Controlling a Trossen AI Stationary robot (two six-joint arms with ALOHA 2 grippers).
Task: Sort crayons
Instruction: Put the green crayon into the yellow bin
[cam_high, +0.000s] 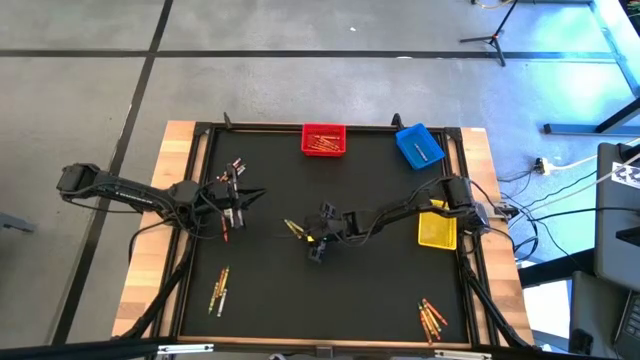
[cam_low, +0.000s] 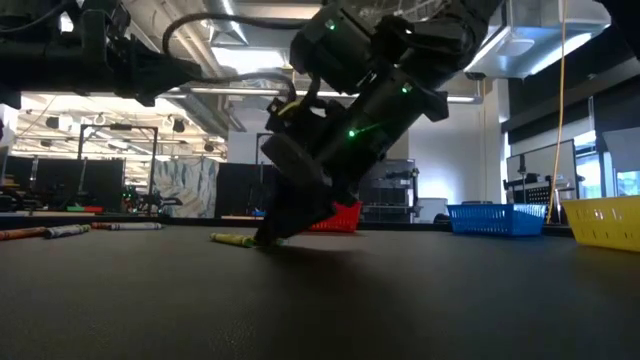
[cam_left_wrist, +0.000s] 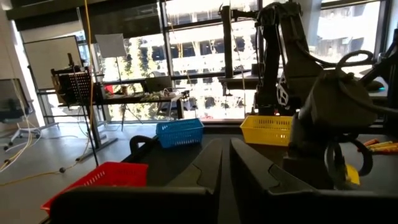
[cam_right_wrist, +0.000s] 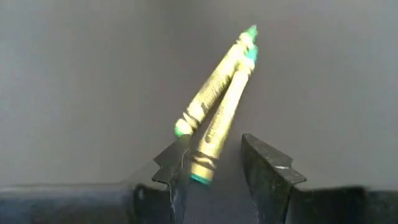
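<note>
Black tabletop (cam_high: 330, 300) in a wood frame, grey floor around it. Left gripper (cam_high: 238, 196) hovers mid-left, fingers (cam_left_wrist: 205, 171) nearly shut, holding nothing visible. Loose crayons (cam_high: 219, 289) lie near-left; more at near-right. Right gripper (cam_right_wrist: 214, 165) is down at centre, fingers part open, straddling the end of two yellow-green crayons (cam_right_wrist: 217, 102) lying on the mat, not clearly gripped. Red bin (cam_high: 323, 140) far centre holds crayons; blue bin (cam_high: 419, 146) far right; yellow bin (cam_high: 437, 229) right.
</note>
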